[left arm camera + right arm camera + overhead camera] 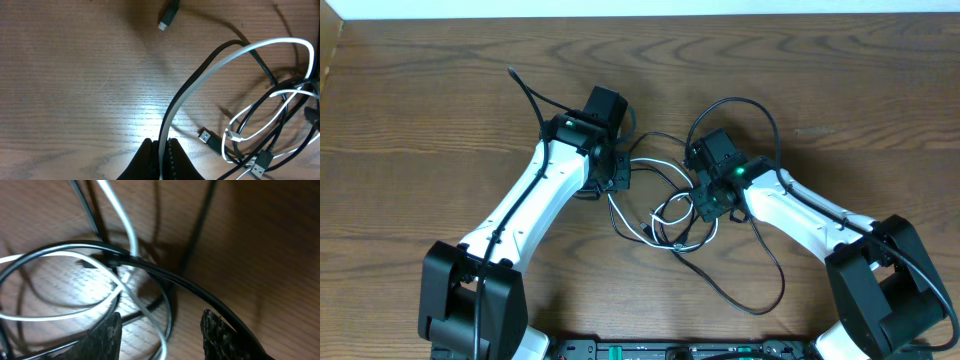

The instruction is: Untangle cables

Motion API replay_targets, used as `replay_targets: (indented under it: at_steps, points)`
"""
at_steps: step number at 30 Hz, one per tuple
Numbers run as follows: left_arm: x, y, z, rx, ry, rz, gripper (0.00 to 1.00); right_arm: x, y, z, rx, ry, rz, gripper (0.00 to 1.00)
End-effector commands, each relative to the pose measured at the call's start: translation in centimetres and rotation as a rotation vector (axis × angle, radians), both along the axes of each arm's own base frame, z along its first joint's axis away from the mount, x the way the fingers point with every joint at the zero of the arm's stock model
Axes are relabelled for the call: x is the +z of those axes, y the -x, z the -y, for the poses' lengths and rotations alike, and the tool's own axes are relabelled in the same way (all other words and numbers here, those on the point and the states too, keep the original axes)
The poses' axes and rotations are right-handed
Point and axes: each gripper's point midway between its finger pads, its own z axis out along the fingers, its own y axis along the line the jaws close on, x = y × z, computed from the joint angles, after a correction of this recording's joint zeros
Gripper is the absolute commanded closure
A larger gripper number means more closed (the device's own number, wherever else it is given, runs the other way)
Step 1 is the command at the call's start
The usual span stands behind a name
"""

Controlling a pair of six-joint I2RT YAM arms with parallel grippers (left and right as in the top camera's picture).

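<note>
Although both arms are at work in the middle of the table (pixel 420 100), the task looks barely begun, because the two cables are not yet separated. The left gripper (pixel 160 146) is closed tight on the white cable (pixel 165 122), which rises from between its fingers and arcs away towards the knot. A strand of the black cable (pixel 175 277) runs right beside it, and I cannot tell whether that strand is pinched too. The right gripper (pixel 161 319) hangs over the knot with its jaws standing apart and clamping nothing. A white strand passes through the gap and the black cable crosses above one finger. Between the two grippers the white cable lies in several small loops, with black loops threaded through and over them. One black plug end (pixel 167 19) lies free on the wood, well apart from the tangle, and the overhead view shows a long black loop trailing towards the right arm's base. What is left, in my judgement, is nearly everything: the crossings have to be drawn open and each cord laid down on its own.
</note>
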Motion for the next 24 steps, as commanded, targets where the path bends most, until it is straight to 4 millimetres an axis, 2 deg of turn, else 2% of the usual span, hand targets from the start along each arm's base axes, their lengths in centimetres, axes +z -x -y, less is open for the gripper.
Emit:
replay_targets:
  at_steps: [1, 7, 16, 24]
  points:
    - [0.1, 0.0, 0.0, 0.011, 0.002, -0.003, 0.92, -0.1, -0.5, 0.9, -0.053, 0.014, 0.003, 0.53]
    - [0.1, 0.0, 0.0, 0.011, 0.003, -0.003, 0.92, -0.1, 0.6, -0.4, -0.028, -0.053, -0.051, 0.6]
    - [0.1, 0.1, -0.1, 0.011, 0.001, -0.006, 0.93, -0.4, 1.5, 0.2, -0.04, -0.033, -0.089, 0.65]
    - [0.1, 0.1, -0.1, 0.011, 0.001, -0.006, 0.93, -0.8, 2.0, 0.5, -0.04, -0.024, -0.105, 0.65]
